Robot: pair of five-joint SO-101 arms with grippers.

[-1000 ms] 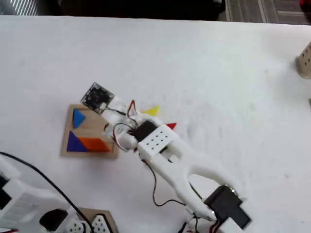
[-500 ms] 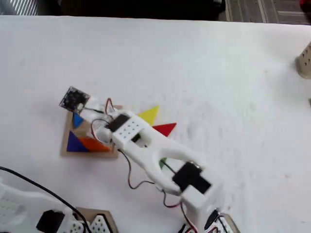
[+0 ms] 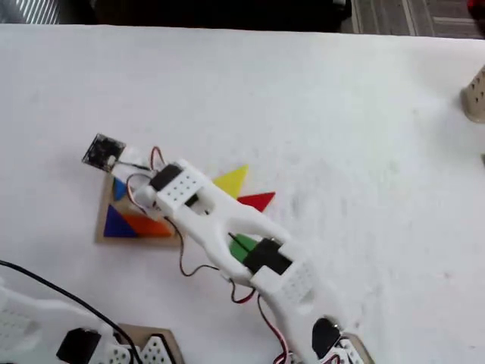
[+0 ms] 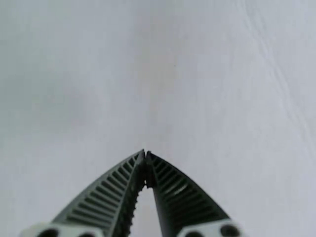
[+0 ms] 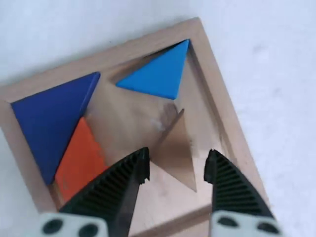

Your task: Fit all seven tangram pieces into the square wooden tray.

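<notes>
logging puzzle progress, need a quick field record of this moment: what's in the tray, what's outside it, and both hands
tray: square wooden tray on the white table
in tray: light blue triangle, dark blue triangle, orange piece, wood-coloured triangle
outside tray: yellow triangle, red triangle, green piece partly under the right arm
right hand: open, over the tray, fingers either side of the wood-coloured triangle; contact cannot be told
left hand: shut, empty, over bare table
task state: unfinished, three pieces outside the tray
</notes>
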